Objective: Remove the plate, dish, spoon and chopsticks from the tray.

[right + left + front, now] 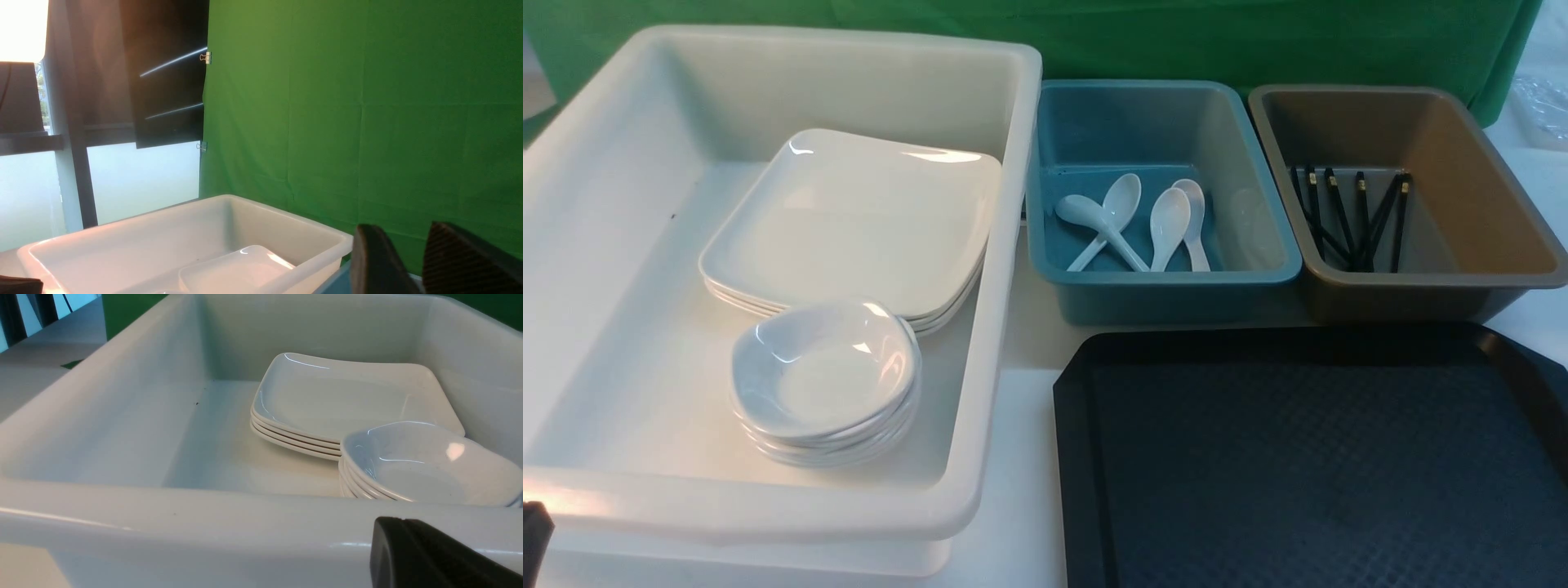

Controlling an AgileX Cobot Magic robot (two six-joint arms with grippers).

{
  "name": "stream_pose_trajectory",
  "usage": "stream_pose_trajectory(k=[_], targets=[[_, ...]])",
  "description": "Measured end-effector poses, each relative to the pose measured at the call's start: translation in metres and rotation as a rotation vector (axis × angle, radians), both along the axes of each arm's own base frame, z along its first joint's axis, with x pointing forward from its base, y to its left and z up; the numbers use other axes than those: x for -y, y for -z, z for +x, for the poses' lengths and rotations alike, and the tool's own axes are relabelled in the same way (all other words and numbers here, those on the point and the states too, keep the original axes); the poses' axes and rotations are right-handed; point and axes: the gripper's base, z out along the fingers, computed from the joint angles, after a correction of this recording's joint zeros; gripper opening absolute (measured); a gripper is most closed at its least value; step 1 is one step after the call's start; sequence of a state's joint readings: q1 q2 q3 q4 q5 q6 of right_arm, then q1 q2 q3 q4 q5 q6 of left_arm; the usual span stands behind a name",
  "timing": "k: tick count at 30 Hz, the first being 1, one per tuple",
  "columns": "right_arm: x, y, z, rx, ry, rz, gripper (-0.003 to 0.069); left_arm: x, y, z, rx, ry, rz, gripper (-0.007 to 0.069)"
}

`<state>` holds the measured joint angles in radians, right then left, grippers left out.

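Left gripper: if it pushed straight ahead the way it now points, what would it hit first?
Most likely the near wall of the white bin: the left gripper sits low, just outside it. Beyond that wall stand the stacked small dishes and the plates. Depth is hard to judge here.

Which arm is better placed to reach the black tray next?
Probably the right: the tray lies on the robot's right, while the left gripper sits shut by the white bin.
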<state>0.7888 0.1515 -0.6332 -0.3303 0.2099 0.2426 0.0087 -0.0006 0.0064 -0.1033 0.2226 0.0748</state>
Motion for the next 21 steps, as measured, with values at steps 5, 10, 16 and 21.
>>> stream_pose_trajectory(k=[5, 10, 16, 21], targets=[[-0.004, 0.001, -0.003, 0.008, -0.044, -0.027, 0.0235, 0.0, 0.0, 0.0, 0.0, 0.0, 0.0, 0.0004], [-0.011, 0.004, -0.002, -0.005, -0.095, -0.05, 0.0235, 0.0, 0.0, 0.0, 0.0, 0.0, 0.0, 0.0004], [-0.02, 0.009, 0.006, -0.027, -0.108, -0.057, 0.0235, 0.0, 0.0, 0.0, 0.0, 0.0, 0.0, 0.0004], [-0.027, 0.039, 0.02, -0.076, 0.0, -0.097, 0.0235, 0.0, 0.0, 0.0, 0.0, 0.0, 0.0, 0.0004]])
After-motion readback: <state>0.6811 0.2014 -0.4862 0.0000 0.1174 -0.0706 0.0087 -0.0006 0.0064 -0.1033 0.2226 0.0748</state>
